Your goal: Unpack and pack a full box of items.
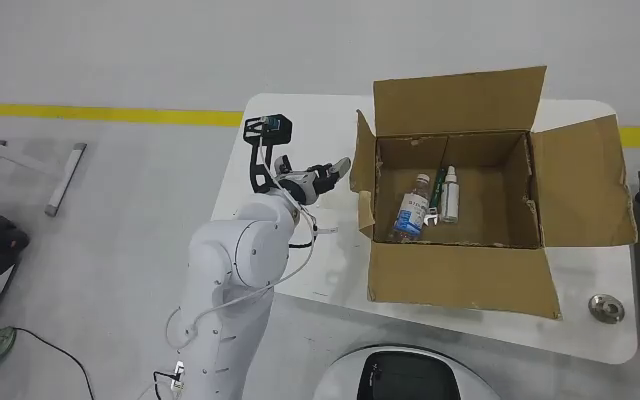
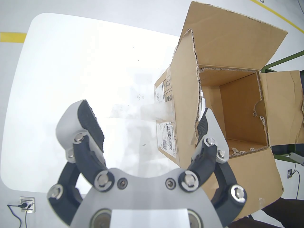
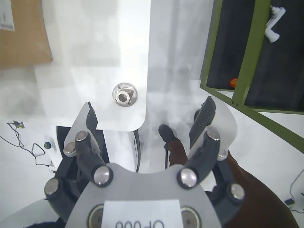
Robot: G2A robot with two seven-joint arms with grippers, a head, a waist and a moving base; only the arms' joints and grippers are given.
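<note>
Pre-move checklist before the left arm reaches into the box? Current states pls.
1. Left gripper open and empty: ok.
2. Right gripper open and empty: ok.
3. Box top open, no flap covering the opening: ok.
4. Bottle and white bottle lying uncovered on the box floor: ok.
5. Left gripper clear of the torn side flap: cannot tell; one finger sits right at its edge.
6. Left gripper over the opening: not ok; it is outside the box, beside that flap.
</note>
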